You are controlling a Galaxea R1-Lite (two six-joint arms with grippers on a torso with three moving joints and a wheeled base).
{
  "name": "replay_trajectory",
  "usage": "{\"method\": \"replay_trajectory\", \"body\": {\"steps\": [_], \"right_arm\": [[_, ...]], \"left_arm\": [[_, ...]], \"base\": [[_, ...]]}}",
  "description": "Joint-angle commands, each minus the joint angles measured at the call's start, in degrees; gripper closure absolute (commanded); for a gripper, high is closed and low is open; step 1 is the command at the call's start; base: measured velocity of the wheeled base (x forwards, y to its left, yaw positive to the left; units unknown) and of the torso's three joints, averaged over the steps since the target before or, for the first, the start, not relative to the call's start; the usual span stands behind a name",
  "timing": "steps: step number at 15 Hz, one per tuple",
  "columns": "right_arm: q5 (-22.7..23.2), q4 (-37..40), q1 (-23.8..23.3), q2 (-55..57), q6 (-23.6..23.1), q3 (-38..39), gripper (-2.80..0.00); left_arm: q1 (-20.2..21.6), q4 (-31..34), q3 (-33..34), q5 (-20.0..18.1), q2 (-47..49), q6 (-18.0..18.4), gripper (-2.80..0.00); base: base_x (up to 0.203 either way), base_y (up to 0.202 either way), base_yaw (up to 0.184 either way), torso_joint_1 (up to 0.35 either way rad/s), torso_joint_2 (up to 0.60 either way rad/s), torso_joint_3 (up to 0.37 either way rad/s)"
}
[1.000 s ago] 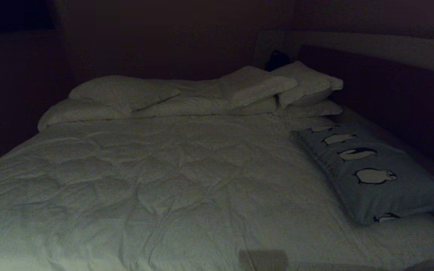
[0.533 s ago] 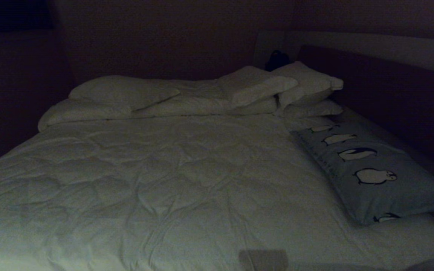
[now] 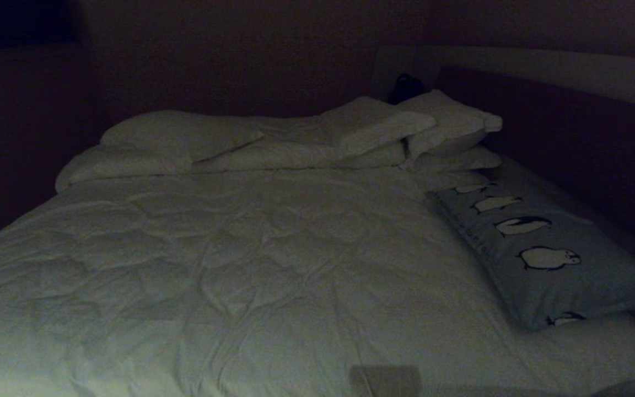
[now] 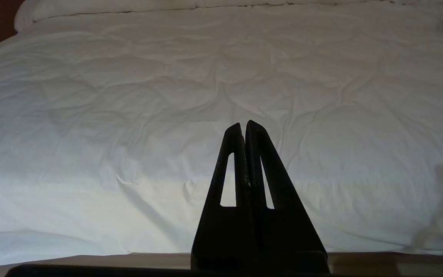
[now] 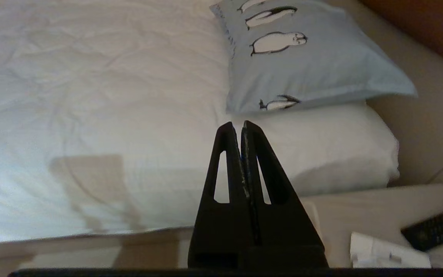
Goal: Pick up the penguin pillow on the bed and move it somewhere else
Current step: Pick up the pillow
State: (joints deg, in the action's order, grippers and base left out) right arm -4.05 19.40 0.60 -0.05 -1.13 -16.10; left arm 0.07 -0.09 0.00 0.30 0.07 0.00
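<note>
**Penguin pillow untouched at the bed's right edge; both grippers closed and empty**

Broad bed (image 3: 251,264) across nearly the whole head view, spread with a wrinkled white quilted duvet (image 3: 229,286); soft, yielding ground, so likely to sink under any downward push. Plain white pillows (image 3: 185,140) stacked along the far end against the dark wall, well apart from the near edge and out of the way of the job.

Long pale blue-grey penguin pillow (image 3: 549,259) lying flat along the right side of the bed, lengthwise beside the pale frame (image 5: 425,127), its near end resting on the duvet's puffed corner. Placed within the right arm's side, hence probably that arm's work. Near end slightly overhanging, a fair spot for a pinch.

Right gripper (image 5: 241,125) short of the bed's near edge, aimed toward the pillow's near end but apart from it; fingers pressed together, nothing between them. To be opened before any grasp.

Left gripper (image 4: 243,125) facing bare duvet, fingers likewise shut on nothing; seemingly parked.

Dark remote control (image 5: 437,227) and a white object (image 5: 387,254) low beside the bed, of unclear kind.
</note>
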Motion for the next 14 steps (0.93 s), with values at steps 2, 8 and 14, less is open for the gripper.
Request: {"method": "replay_trajectory", "body": {"steps": [2, 8, 14], "right_arm": [[0.33, -16.54, 0.02, 0.14, -1.8, 6.23, 0.0], [0.62, -16.76, 0.02, 0.14, -1.95, 12.95, 0.0], [3.43, -16.76, 0.02, 0.14, -1.77, 15.04, 0.0]], "left_arm": [[0.01, 0.0, 0.0, 0.05, 0.01, 0.0, 0.0], [0.01, 0.0, 0.0, 0.05, 0.01, 0.0, 0.0], [0.01, 0.0, 0.0, 0.05, 0.01, 0.0, 0.0]], "base": [[0.0, 0.0, 0.0, 0.0, 0.0, 0.0], [0.0, 0.0, 0.0, 0.0, 0.0, 0.0], [0.0, 0.0, 0.0, 0.0, 0.0, 0.0]]}}
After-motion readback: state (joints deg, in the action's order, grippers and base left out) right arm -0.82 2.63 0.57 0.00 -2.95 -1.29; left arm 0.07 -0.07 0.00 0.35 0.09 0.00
